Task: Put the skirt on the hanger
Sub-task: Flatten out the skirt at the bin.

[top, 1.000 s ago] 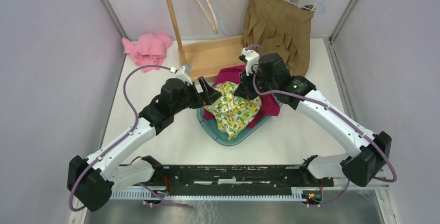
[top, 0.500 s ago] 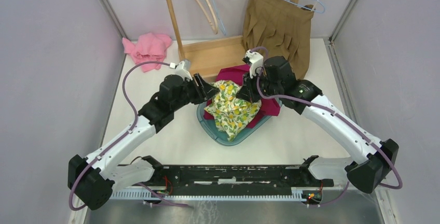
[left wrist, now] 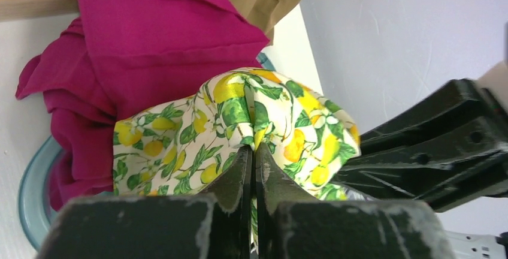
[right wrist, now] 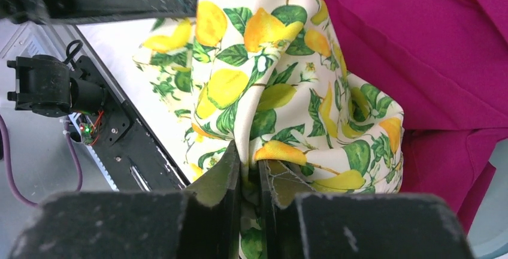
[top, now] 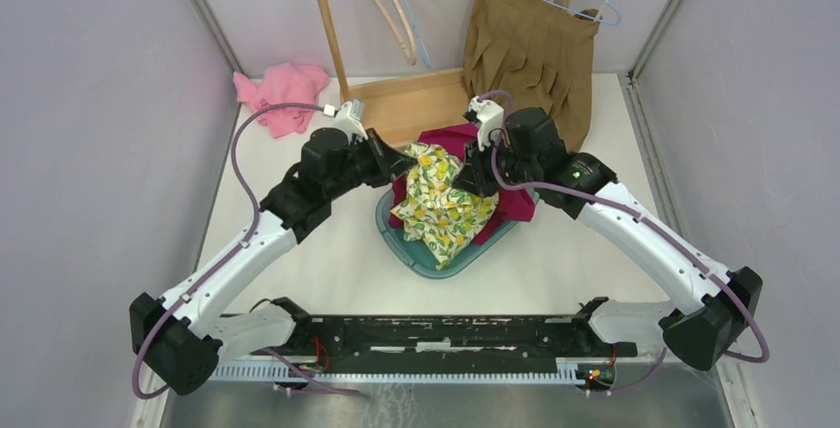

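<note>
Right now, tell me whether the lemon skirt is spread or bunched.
Bunched. The skirt hangs in folds, pinched at two spots by the left tool and right tool, not spread flat.

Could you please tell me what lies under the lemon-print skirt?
A magenta garment lies beneath the lemon-print skirt, both in the teal tub. The tub's floor and anything deeper are covered.

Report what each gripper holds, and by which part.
Both hold the lemon-print skirt by pinched folds: left gripper on its left side, right gripper on its right.
</note>
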{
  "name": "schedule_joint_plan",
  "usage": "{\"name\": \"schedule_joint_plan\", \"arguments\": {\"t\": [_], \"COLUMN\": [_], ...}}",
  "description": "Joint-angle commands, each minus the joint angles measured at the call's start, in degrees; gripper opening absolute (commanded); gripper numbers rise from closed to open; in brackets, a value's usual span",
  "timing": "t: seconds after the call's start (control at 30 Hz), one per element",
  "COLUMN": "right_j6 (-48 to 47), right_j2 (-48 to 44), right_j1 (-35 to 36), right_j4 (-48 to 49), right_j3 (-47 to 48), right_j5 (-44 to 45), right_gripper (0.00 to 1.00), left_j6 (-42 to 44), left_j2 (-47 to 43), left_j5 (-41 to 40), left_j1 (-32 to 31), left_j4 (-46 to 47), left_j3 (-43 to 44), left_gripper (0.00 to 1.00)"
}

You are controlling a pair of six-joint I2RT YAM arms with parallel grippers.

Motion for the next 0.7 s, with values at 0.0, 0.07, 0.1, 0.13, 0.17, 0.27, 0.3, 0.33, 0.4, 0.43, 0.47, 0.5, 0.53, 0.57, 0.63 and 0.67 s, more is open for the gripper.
{"name": "schedule_joint_plan", "arguments": {"t": [0.0, 0.07, 0.1, 0.13, 0.17, 0.27, 0.3, 0.33, 0.4, 0.43, 0.47, 0.5, 0.53, 0.57, 0.63, 0.67], "right_j6": [-1.10, -1.10, -1.15, -1.11, -1.10, -1.02, -1.02, -1.02, -1.18, -1.33, -1.53, -1.58, -1.62, -1.63, -1.78, -1.80], "right_j2": [-2.44, -2.74, -2.77, -2.81, -2.96, -3.67, -4.02, -4.22, -4.49, -4.62, -4.77, -5.06, -5.40, -5.88, -6.77, -7.28], "right_j1": [-0.16, -0.09, -0.15, -0.16, -0.14, -0.19, -0.12, -0.15, -0.16, -0.16, -0.16, -0.16, -0.16, -0.16, -0.16, -0.16], "right_j4": [-0.46, -0.61, -0.84, -1.24, -1.46, -2.22, -2.46, -2.89, -4.06, -4.79, -5.59, -6.10, -6.53, -6.90, -7.53, -7.79], "right_j3": [1.15, 0.93, 0.82, 0.88, 0.87, 0.61, 0.65, 0.79, 1.36, 1.82, 2.30, 2.60, 2.89, 3.16, 3.31, 3.36], "right_j5": [0.92, 1.12, 1.33, 1.61, 1.91, 3.17, 3.73, 4.23, 5.27, 5.73, 6.24, 6.59, 7.01, 7.42, 8.09, 8.50], "right_gripper": [0.19, 0.25, 0.29, 0.31, 0.35, 0.50, 0.53, 0.54, 0.56, 0.57, 0.59, 0.61, 0.64, 0.67, 0.72, 0.73], "left_j6": [2.51, 2.84, 2.89, 2.81, 2.72, 2.61, 2.61, 2.61, 2.73, 2.83, 2.97, 3.16, 3.33, 3.50, 3.77, 3.89], "left_j2": [-0.06, 0.45, 0.86, 1.24, 1.66, 3.02, 3.38, 3.66, 4.03, 4.24, 4.53, 4.69, 4.97, 5.36, 6.39, 6.87], "left_j5": [1.09, 1.68, 2.38, 3.17, 3.90, 5.18, 5.70, 6.06, 6.79, 7.47, 7.78, 8.01, 8.32, 8.66, 9.53, 9.81], "left_j1": [0.43, 0.53, 0.64, 0.73, 0.80, 0.94, 1.02, 1.17, 1.37, 1.54, 1.65, 1.79, 1.92, 2.02, 2.25, 2.30], "left_j4": [-1.17, -2.16, -2.34, -2.36, -2.41, -2.33, -2.31, -2.24, -2.20, -2.29, -2.51, -2.73, -2.97, -3.32, -4.17, -4.55], "left_j3": [8.20, 10.78, 11.88, 12.88, 13.75, 15.88, 16.49, 16.96, 17.92, 18.66, 19.29, 19.99, 20.73, 21.76, 24.17, 25.33], "left_gripper": [0.03, 0.03, 0.03, 0.03, 0.03, 0.03, 0.03, 0.03, 0.03, 0.03, 0.03, 0.03, 0.03, 0.03, 0.03, 0.03]}}
